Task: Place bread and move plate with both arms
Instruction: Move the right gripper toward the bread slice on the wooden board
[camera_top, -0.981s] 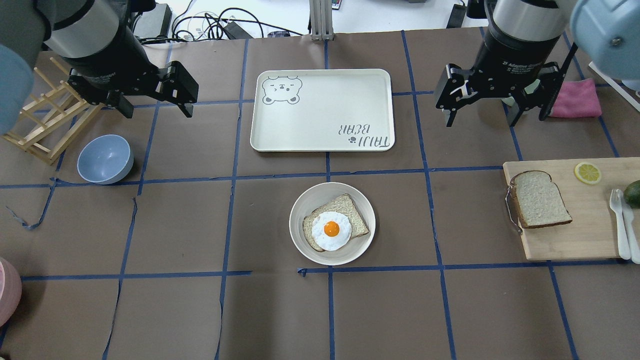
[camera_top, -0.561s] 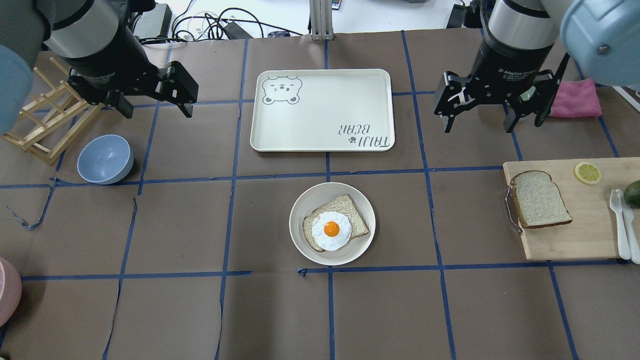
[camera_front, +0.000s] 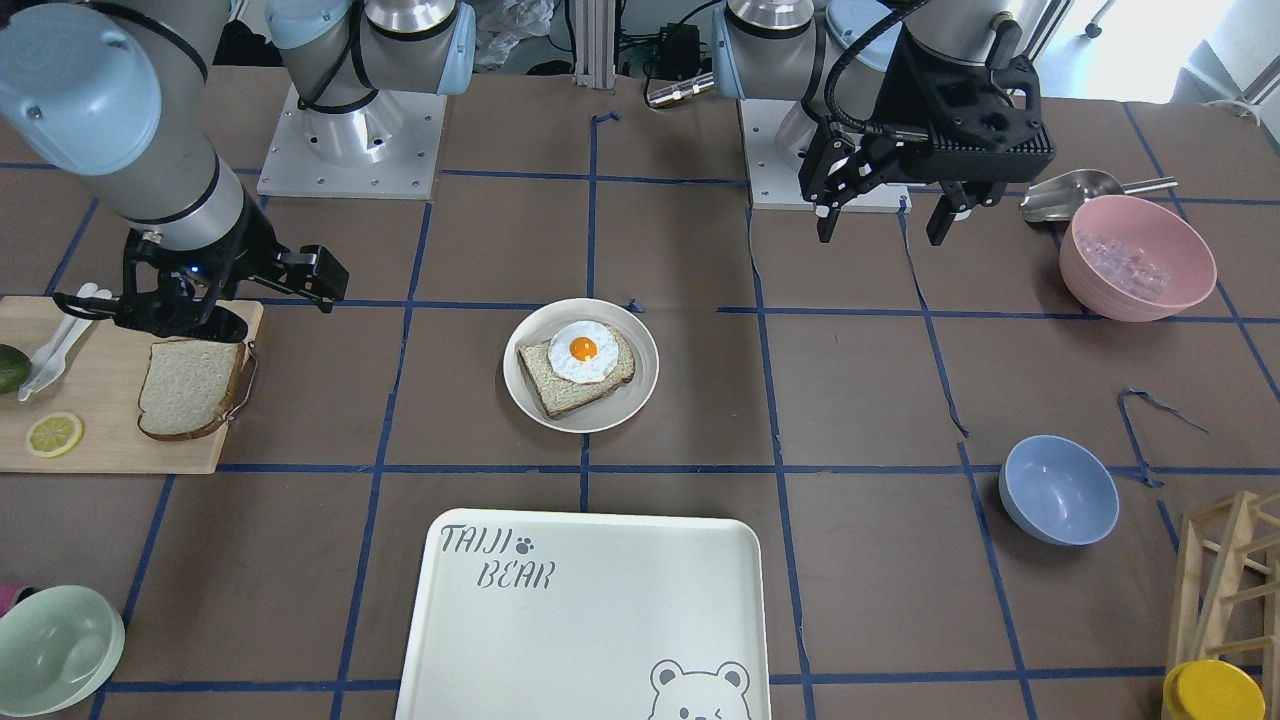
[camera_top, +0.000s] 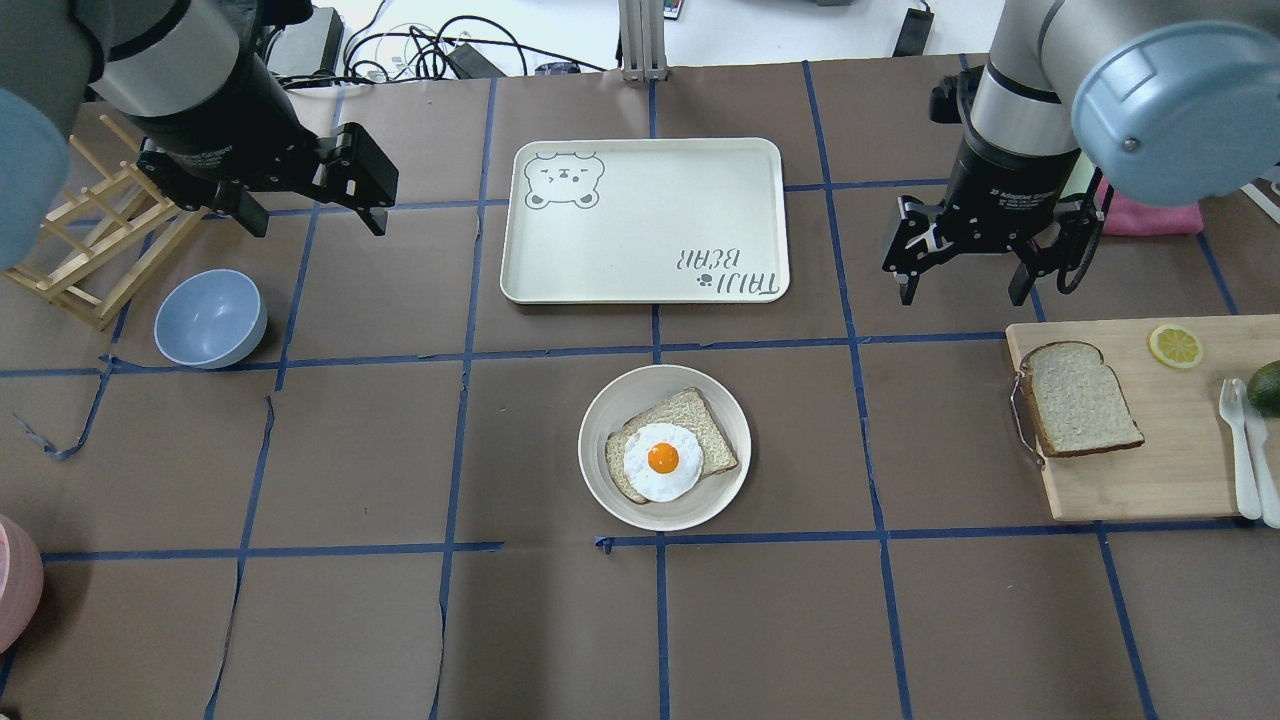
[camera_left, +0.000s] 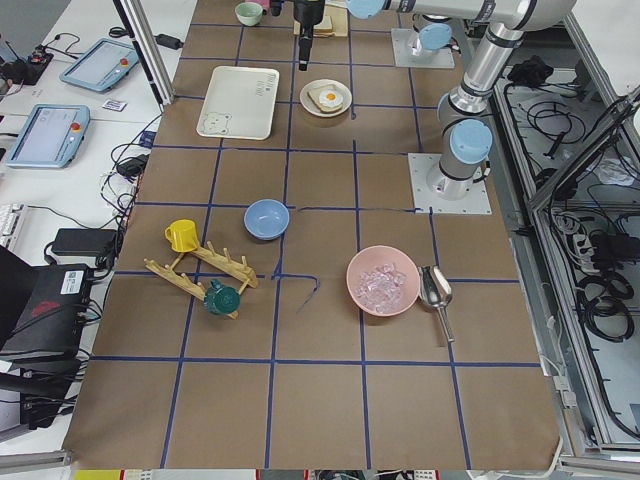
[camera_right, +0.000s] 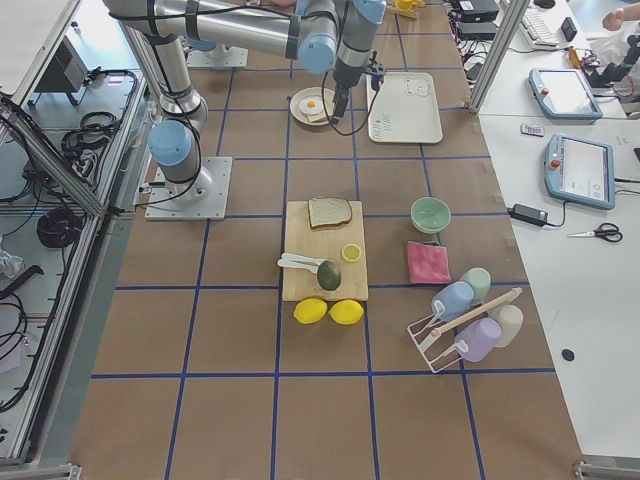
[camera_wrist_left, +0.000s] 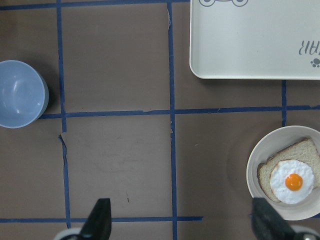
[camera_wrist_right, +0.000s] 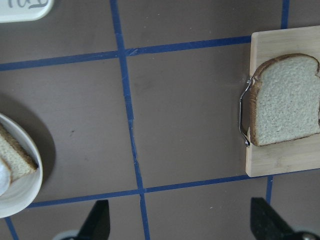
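Note:
The bread (camera_top: 1080, 398) lies flat on a wooden cutting board (camera_top: 1150, 480) at the right; it also shows in the front view (camera_front: 190, 388) and the right wrist view (camera_wrist_right: 285, 100). The plate (camera_top: 596, 430) sits mid-table and holds a smaller slice topped with a fried egg (camera_top: 662, 460); its rim shows in the front view (camera_front: 580, 418). My right gripper (camera_top: 962, 297) is open and empty, above the table just beyond the board's far left corner. My left gripper (camera_top: 315, 221) is open and empty, high at the far left.
A bear-print tray (camera_top: 645, 220) lies beyond the plate. A blue bowl (camera_top: 210, 318) and a wooden rack (camera_top: 90, 250) stand at the left. A lemon slice (camera_top: 1175, 345), white cutlery (camera_top: 1245, 440) and an avocado (camera_top: 1268, 385) share the board. A pink cloth (camera_top: 1150, 210) lies behind the right arm.
My right gripper has moved nearer and lower, toward the cutting board, staying open. The left arm, bread and plate have not moved.

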